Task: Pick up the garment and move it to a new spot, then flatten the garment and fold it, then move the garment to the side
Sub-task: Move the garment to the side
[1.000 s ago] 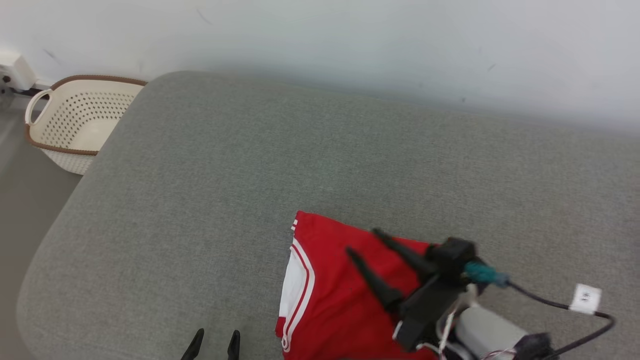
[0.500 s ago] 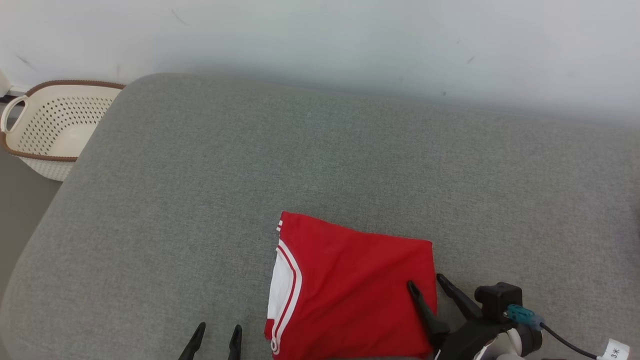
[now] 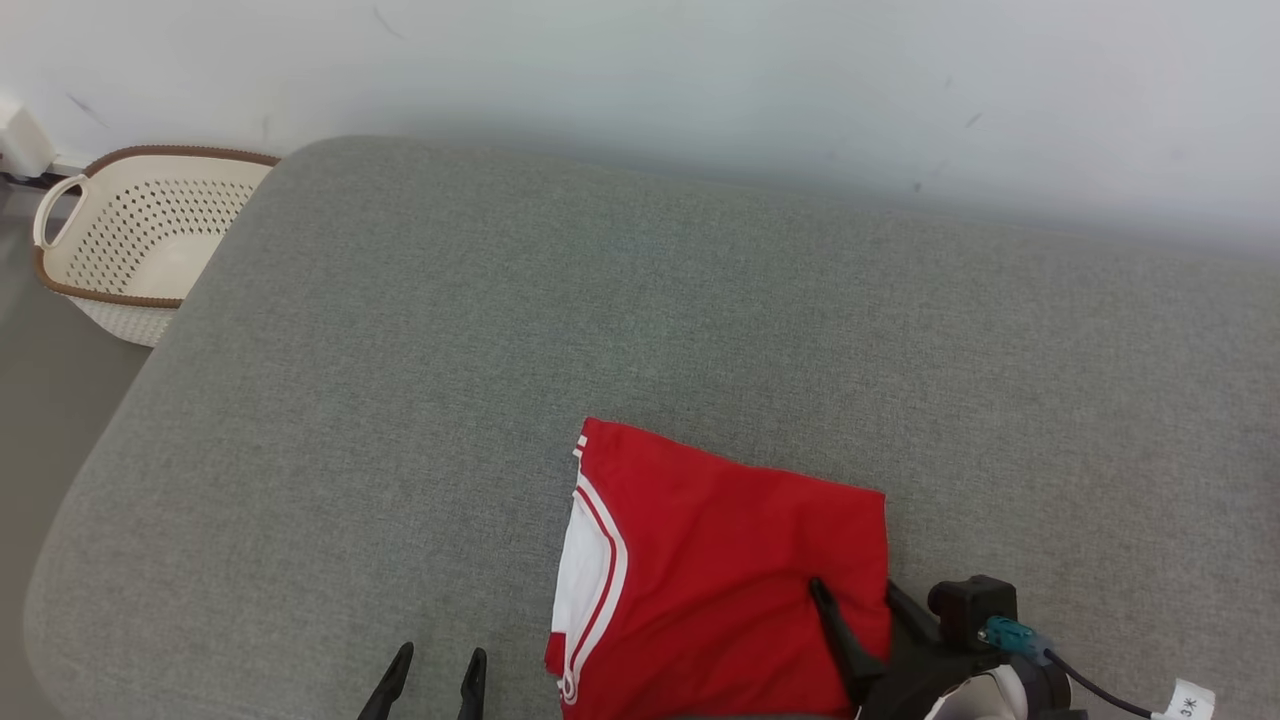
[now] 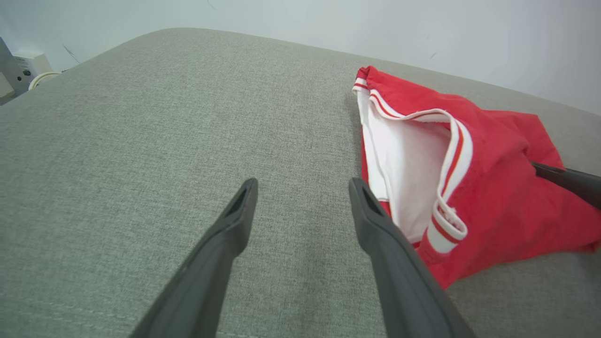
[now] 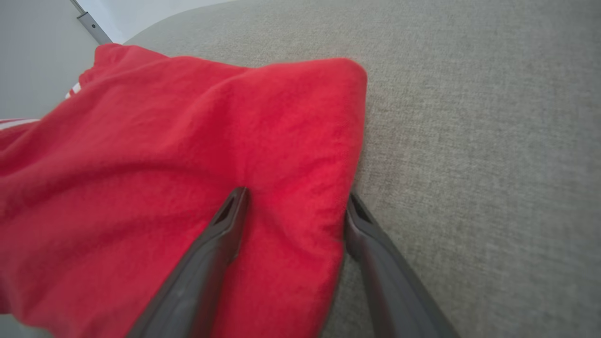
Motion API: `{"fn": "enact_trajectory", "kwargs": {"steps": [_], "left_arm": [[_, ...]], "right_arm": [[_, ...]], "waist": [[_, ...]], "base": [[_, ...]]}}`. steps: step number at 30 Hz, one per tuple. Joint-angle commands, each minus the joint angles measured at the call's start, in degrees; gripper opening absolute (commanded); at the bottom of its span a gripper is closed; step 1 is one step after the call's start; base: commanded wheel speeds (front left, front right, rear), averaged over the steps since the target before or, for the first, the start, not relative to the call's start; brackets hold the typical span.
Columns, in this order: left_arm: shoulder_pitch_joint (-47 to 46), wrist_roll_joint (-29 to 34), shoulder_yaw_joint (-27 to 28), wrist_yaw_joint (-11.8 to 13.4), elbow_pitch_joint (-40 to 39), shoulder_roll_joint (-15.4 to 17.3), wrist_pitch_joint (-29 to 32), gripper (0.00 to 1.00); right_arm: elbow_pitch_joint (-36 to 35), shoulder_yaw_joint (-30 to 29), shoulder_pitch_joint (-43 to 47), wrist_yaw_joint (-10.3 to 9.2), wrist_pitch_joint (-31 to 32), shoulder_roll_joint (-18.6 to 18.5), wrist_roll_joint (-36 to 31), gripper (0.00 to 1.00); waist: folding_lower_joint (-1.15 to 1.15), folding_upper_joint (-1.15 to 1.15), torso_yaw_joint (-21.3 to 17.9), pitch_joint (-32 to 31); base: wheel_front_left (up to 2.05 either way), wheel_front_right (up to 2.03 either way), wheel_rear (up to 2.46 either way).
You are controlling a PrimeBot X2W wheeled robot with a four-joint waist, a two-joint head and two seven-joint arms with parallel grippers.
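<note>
The garment (image 3: pixel 720 580), a red jersey with white and red trim, lies folded on the grey cushion (image 3: pixel 600 320) near its front edge. My right gripper (image 3: pixel 853 590) is open at the garment's right edge. In the right wrist view its left finger rests on the red cloth (image 5: pixel 188 155) and its right finger stands just off the edge, so the right gripper (image 5: pixel 296 195) straddles that edge. My left gripper (image 3: pixel 438 655) is open and empty, low over bare cushion left of the garment. In the left wrist view the left gripper (image 4: pixel 303 185) sits beside the garment's white-lined opening (image 4: pixel 408 159).
A cream perforated basket (image 3: pixel 150 240) with a brown rim stands on the floor off the cushion's far left corner. A pale wall (image 3: pixel 700 80) runs behind the cushion. Bare cushion stretches left, right and beyond the garment.
My right gripper has drawn back from above the garment's middle to its right edge and come lower. The head camera has shifted a little. The left gripper has stayed put.
</note>
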Motion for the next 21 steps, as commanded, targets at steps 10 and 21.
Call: {"fn": "enact_trajectory", "kwargs": {"steps": [10, 21], "left_arm": [[-0.6, 0.1, 0.8, -0.1, -0.8, 0.0, -0.1, 1.00], [-0.1, 1.1, 1.4, -0.6, -2.0, 0.0, -0.1, 1.00]], "right_arm": [[-2.6, -6.2, 0.5, -0.02, 0.3, -1.3, -3.5, 0.00], [-4.5, -12.8, 4.7, -0.02, 0.3, -0.2, -5.9, 0.00]], "waist": [[0.01, 0.00, -1.7, -1.1], [0.01, 0.00, -13.9, -4.1]], "base": [[0.00, 0.00, 0.00], [0.00, 0.00, 0.00]]}}
